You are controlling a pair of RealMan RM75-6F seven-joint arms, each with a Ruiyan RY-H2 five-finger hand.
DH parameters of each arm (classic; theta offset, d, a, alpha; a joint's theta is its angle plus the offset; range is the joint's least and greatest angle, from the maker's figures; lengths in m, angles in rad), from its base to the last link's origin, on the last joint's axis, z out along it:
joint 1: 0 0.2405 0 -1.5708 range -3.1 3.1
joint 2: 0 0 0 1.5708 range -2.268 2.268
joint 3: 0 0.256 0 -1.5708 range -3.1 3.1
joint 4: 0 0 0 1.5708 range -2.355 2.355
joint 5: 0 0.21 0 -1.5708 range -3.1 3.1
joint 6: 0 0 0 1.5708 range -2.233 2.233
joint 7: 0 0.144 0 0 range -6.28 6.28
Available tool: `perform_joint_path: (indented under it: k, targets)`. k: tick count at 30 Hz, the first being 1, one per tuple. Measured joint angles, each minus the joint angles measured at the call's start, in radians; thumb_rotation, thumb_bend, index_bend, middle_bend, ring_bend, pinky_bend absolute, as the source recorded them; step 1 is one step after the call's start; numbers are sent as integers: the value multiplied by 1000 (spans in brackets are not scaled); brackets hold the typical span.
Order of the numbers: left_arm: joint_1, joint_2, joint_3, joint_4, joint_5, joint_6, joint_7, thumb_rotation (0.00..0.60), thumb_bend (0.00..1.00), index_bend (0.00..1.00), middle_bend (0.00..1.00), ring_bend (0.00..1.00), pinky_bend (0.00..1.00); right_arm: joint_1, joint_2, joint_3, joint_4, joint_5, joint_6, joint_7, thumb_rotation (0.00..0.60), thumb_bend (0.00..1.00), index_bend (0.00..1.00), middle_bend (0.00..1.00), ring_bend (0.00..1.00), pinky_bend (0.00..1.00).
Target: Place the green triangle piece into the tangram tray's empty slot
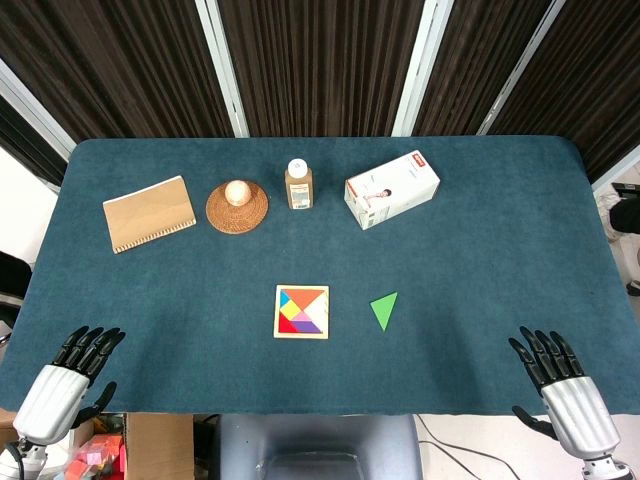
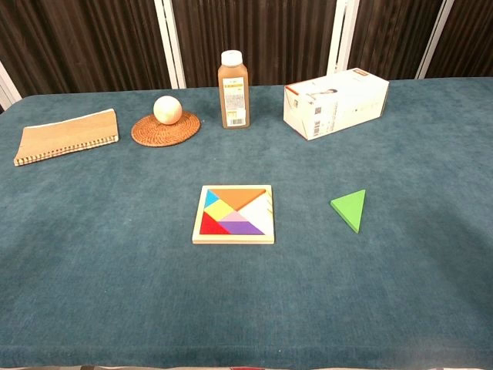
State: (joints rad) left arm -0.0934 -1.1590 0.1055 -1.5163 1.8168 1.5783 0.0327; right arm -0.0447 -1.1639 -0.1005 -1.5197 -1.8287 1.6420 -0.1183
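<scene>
Both hands sit nearest in the head view, at the near edge of the table (image 1: 120, 250). Left hand (image 1: 72, 365) is at the near left corner, right hand (image 1: 552, 375) at the near right corner. Each one has its fingers spread apart and holds nothing. Further in, the tangram tray (image 1: 301, 311) lies flat near the middle, and the green triangle piece (image 1: 384, 309) lies on the cloth just to the right of it, apart from the tray and closer to the right hand. At the far side stand a notebook (image 1: 149, 213), a woven coaster (image 1: 237, 207) with a pale ball (image 1: 236, 192) on it, a bottle (image 1: 298, 185) and a white box (image 1: 391, 189).

In the chest view no hand is seen. Here the tray (image 2: 233, 240) shows better what it contains: orange, blue, yellow, red and purple pieces fill most of it, and one pale triangular slot at its right side looks empty. The triangle (image 2: 350, 209) lies flat, with a visible thickness at its edge.

I judge the piece to be light, stiff and not fragile, probably wood or foam. Because it is thin and flat, lifting it from above will be difficult; a pinch on two opposite edges seems best. Its smooth sides may slip, and it must be turned to fit the slot.
</scene>
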Motion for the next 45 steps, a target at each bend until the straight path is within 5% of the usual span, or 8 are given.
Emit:
perform_joint_path:
  k: [10, 19, 26, 32, 45]
  targets:
    - [-3, 0, -6, 8, 8, 24, -34, 600, 457, 0, 0, 0, 57, 35, -15, 8, -12, 1, -69, -42, 600, 168, 0, 0, 0, 0]
    - [-7, -23, -23, 75, 40, 100, -139, 600, 454, 0, 0, 0, 14, 241, -41, 102, -81, 45, -387, -210, 600, 180, 82, 0, 0, 0]
    - [-6, -22, -29, 85, 17, 98, -153, 600, 454, 0, 0, 0, 15, 462, -115, 229, -99, 241, -687, -431, 600, 181, 232, 0, 0, 0]
    - [-10, -14, -31, 76, 5, 86, -157, 600, 453, 0, 0, 0, 16, 577, -202, 292, -40, 433, -818, -546, 600, 237, 340, 0, 0, 0]
    - [-14, -13, -29, 71, 0, 72, -144, 600, 454, 0, 0, 0, 16, 711, -344, 276, 110, 585, -881, -650, 600, 330, 430, 0, 0, 0]
